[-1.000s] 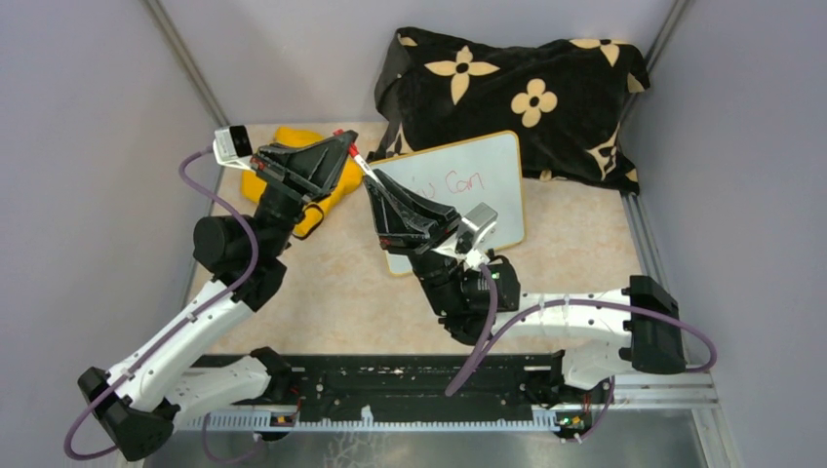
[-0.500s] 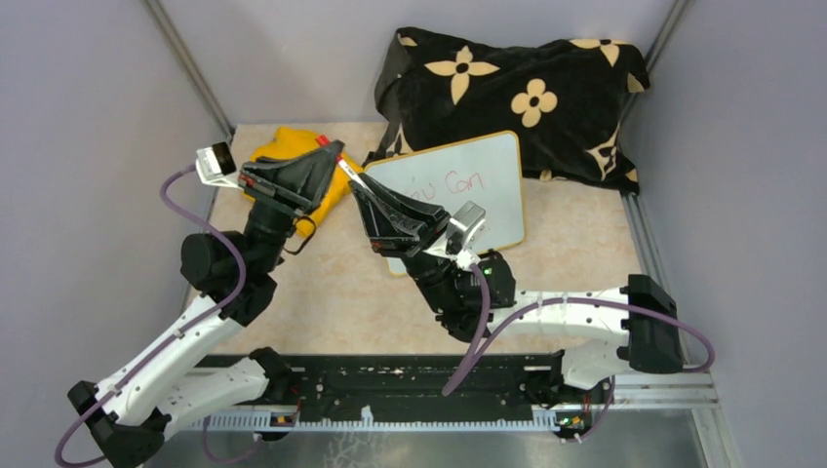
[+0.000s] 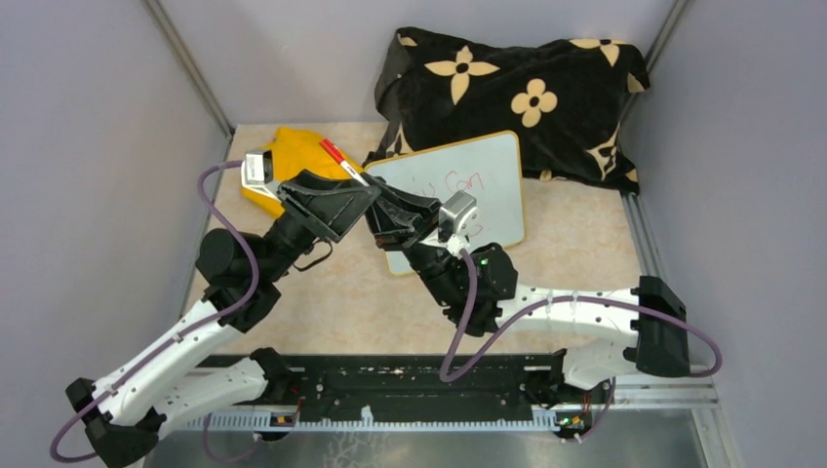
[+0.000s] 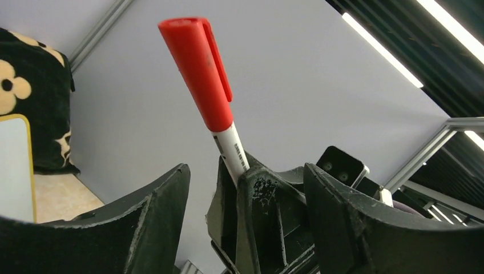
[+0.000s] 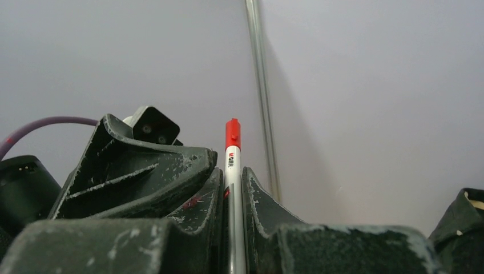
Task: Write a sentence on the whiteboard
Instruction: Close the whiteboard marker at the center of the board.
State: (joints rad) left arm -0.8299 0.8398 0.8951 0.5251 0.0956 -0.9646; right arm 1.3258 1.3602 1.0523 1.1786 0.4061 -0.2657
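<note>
R gripper (image 5: 232,171) pinched the marker (image 5: 232,162), long axis pointing its red cap (image 4: 197,68) away from the whiteboard (image 3: 492,190), w/ L gripper (image 4: 246,171) fingers (image 4: 342,205) spread either side.

whiteboard (image 3: 499,166) white, tan-rimmed, lower-left hidden | sentence (image 3: 463,182) thin red handwriting, partly hidden

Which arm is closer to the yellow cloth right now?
Left. The left arm overlaps the near edge of the yellow cloth; the right arm lies rightward, across the whiteboard.

Grey-lilac walls (image 3: 88,117) enclose a beige, seemingly marbled tabletop (image 3: 575,244); strip light (image 4: 382,51) overhead
</note>
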